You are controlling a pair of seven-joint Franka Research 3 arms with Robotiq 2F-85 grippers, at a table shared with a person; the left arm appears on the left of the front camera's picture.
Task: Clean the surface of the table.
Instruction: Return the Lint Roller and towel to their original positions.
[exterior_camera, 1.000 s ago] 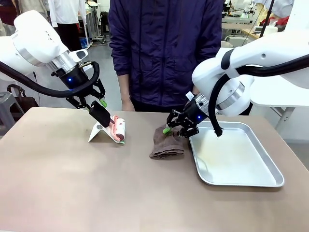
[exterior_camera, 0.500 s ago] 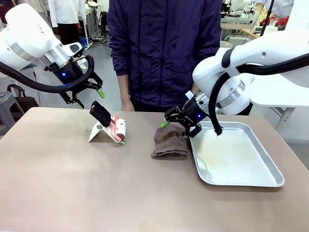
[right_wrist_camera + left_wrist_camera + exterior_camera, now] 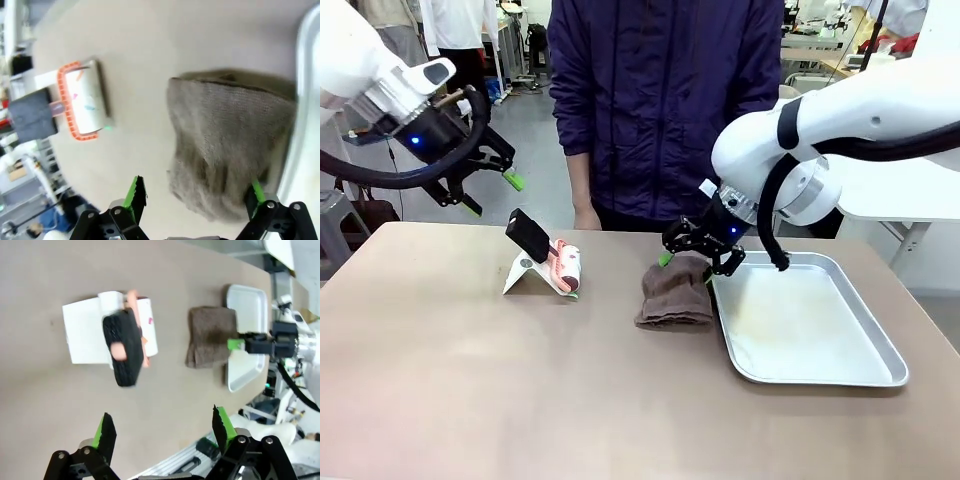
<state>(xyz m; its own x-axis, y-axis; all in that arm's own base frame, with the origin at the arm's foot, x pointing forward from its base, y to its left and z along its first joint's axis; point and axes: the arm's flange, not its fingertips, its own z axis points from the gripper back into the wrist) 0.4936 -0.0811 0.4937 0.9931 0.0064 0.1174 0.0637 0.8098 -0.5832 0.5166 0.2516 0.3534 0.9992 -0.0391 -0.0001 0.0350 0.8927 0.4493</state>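
The table [image 3: 470,390] is a plain matte brownish tan, with a folded cloth [image 3: 673,292] of darker, fuzzy brown on it and a shiny silver tray [image 3: 865,345] whose floor carries a faint yellowish tinge. The lint roller [image 3: 563,268] has a black handle, an orange-pink frame and a white roll flecked with small pink and teal marks, and it leans on a white stand [image 3: 523,274]. Both arms are white with black cables, the left gripper [image 3: 490,192] and right gripper [image 3: 695,258] black with bright green pads, and the person [image 3: 665,105] wears a dark navy jacket
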